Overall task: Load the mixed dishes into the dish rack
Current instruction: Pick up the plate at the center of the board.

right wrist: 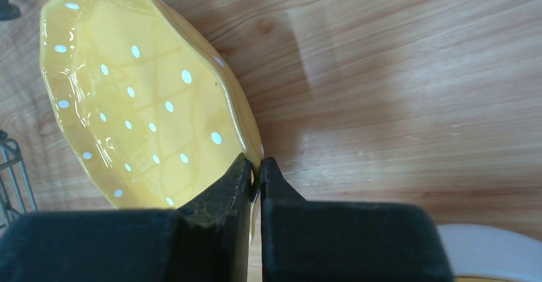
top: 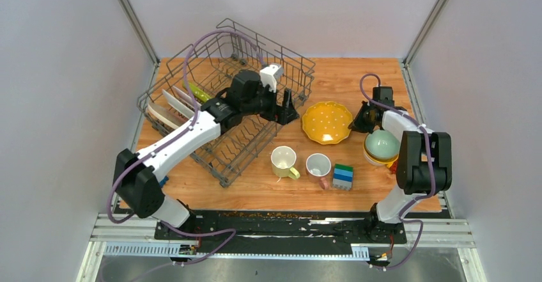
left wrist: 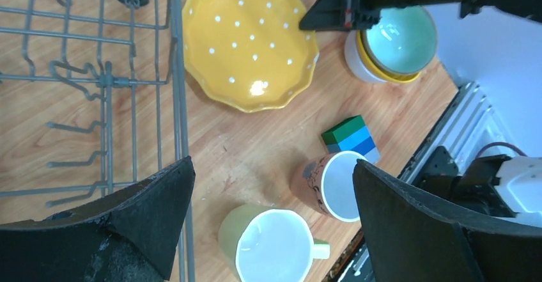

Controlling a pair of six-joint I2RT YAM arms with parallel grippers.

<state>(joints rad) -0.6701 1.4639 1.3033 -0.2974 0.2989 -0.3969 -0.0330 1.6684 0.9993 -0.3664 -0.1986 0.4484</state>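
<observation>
The scalloped yellow plate (right wrist: 147,103) lies on the table (right wrist: 415,71) just right of the dish rack (top: 300,71), and we see the right claw (right wrist: 255,167) pinched tight on its rim. Bare table opens beyond that edge. The left claw (left wrist: 271,173) gapes wide and empty over the rack's right wall.

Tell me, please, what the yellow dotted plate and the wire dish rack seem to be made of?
The yellow plate looks like glazed ceramic: glossy, with bright highlights over white dots. The dish rack looks like metal wire with a matte grey coating, perhaps plastic: thin bent rods, no shine.
</observation>
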